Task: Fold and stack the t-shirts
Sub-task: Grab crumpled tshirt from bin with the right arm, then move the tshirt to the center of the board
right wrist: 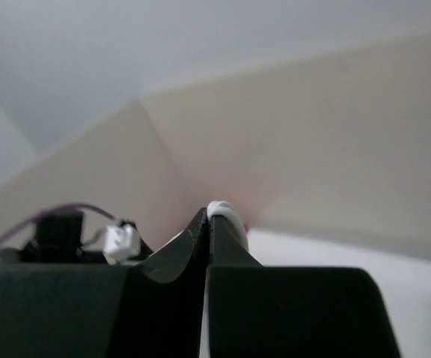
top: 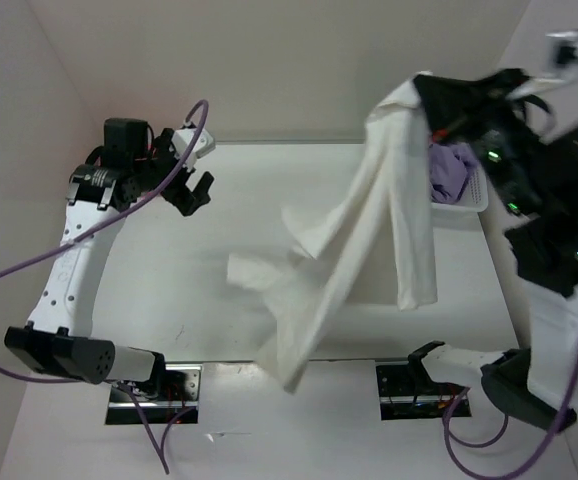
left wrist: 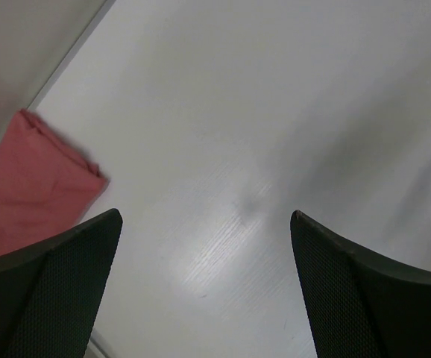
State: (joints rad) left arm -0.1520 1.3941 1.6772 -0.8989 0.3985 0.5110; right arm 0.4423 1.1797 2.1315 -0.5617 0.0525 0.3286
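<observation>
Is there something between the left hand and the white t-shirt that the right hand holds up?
Nothing visible: only bare table lies between the open left hand and the hanging cream-white t-shirt.

Top view: bright, even light from overhead. The white bench (top: pixel 269 180) is washed out, and the cream shirt (top: pixel 411 230) throws only a faint shadow on it. The right arm (top: pixel 559 250) is smeared by blur near the edge. Left wrist view: a soft glare patch on the bench, while the dark left fingers (left wrist: pixel 51 291) and red shirt (left wrist: pixel 29 186) are fairly sharp. Right wrist view: dimmer and hazy, with near-black right fingers (right wrist: pixel 174 257) and blurred walls.
</observation>
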